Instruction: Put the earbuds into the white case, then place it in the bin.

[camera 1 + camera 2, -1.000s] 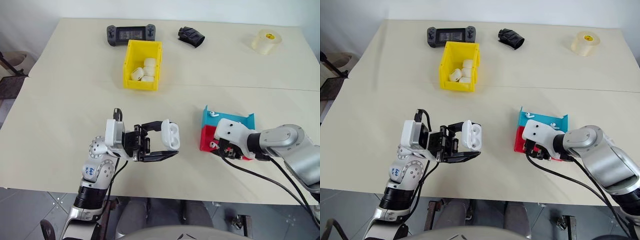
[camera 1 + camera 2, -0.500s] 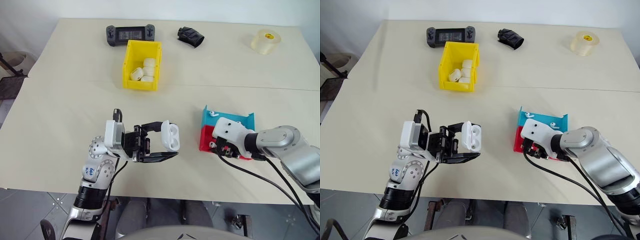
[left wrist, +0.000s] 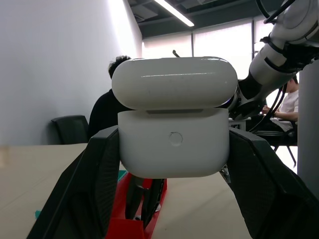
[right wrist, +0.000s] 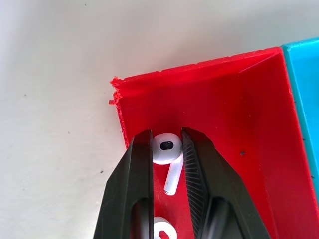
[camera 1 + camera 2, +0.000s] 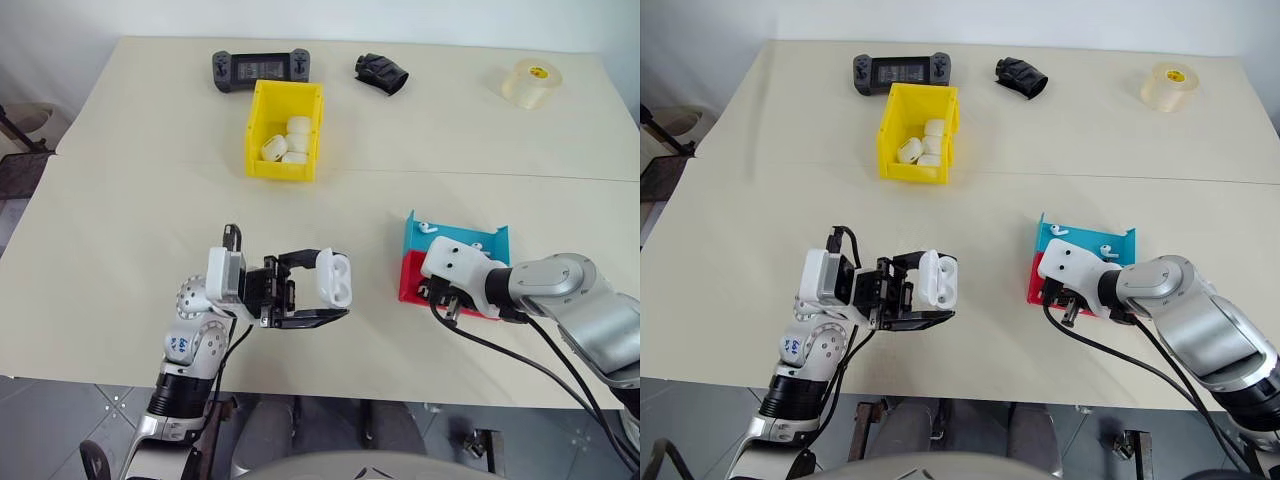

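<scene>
Earbud (image 4: 166, 148) sits between the right gripper's (image 4: 167, 149) fingers, nearly closed on it, in the red tray (image 4: 239, 129); left gripper (image 5: 300, 290) clamps the case (image 5: 331, 280) at 9 o'clock of the tray.

The two head views looked down over the table (image 5: 150, 180), sharing nearly the whole scene. The left wrist view faced level and close past the case (image 3: 174, 124), red tray (image 3: 137, 211) at 6 o'clock. The right wrist view looked steeply, closely into that tray.
</scene>
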### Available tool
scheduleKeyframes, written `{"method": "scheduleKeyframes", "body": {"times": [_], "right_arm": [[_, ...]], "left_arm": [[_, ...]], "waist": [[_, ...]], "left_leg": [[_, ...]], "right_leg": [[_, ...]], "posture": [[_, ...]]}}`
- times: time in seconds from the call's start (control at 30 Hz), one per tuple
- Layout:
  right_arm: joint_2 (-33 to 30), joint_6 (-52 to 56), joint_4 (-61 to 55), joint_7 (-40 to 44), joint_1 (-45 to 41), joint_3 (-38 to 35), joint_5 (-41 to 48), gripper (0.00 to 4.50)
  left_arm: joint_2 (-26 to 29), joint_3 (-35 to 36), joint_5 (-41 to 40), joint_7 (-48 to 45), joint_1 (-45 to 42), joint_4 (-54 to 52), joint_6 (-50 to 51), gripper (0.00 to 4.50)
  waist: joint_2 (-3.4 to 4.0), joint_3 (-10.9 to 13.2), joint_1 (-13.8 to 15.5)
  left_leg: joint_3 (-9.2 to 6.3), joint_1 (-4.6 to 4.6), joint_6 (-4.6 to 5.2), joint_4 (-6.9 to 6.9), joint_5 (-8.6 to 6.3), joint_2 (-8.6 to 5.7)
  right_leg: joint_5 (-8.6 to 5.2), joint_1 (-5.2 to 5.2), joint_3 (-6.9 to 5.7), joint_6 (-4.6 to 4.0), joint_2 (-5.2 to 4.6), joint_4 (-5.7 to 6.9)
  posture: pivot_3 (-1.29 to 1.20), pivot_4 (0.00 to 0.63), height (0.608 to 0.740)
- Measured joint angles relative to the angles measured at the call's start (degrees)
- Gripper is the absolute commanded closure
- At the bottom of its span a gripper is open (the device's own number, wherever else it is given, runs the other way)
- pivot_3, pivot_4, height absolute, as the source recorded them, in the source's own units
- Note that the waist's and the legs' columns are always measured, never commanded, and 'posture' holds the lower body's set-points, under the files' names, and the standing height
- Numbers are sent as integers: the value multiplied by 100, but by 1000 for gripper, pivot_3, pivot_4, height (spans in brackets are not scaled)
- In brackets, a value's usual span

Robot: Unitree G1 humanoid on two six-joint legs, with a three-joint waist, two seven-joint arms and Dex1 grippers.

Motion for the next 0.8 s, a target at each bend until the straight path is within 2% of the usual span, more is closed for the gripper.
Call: {"method": "scheduleKeyframes", "body": {"times": [0.13,0.3,0.37,0.43,0.57,0.8], "right_arm": [[16,-332,62,236,458,-995,435,4048],[551,-904,58,521,1047,-2299,1214,4048],[938,-1117,15,572,1232,-2674,1583,4048],[1636,-1327,-109,525,1390,-3100,2223,4048],[2577,-1641,-526,140,1594,-3297,3207,4048],[3845,-2612,-1018,-684,1845,-2985,3594,4048]], "left_arm": [[-133,67,-84,-160,142,234,-56,1705],[-195,57,-175,-443,107,427,-59,1705],[-239,53,-181,-519,72,479,-56,1705],[-320,41,-185,-631,-93,585,-48,1705],[-446,-35,-185,-801,-397,724,15,1705],[-481,-58,-184,-838,-811,873,275,1705]], "waist": [[0,0,21],[-1,1,13],[-2,1,4],[-2,1,6],[0,0,-1],[1,-1,-11]], "left_leg": [[0,0,1,-1,0,-3],[-1,0,1,-1,0,-2],[0,0,1,0,0,-3],[-4,2,-1,1,1,-2],[-7,3,-2,2,2,-1],[-10,4,-3,1,3,-7]], "right_leg": [[0,4,-1,0,-2,-2],[0,6,-7,0,0,0],[0,6,-9,0,1,1],[1,9,-13,-1,4,5],[1,6,-12,-1,2,14],[1,1,-12,-2,4,22]], "posture": [[0,150,740],[0,150,740],[0,150,740],[0,150,740],[0,150,740],[0,150,740]]}}
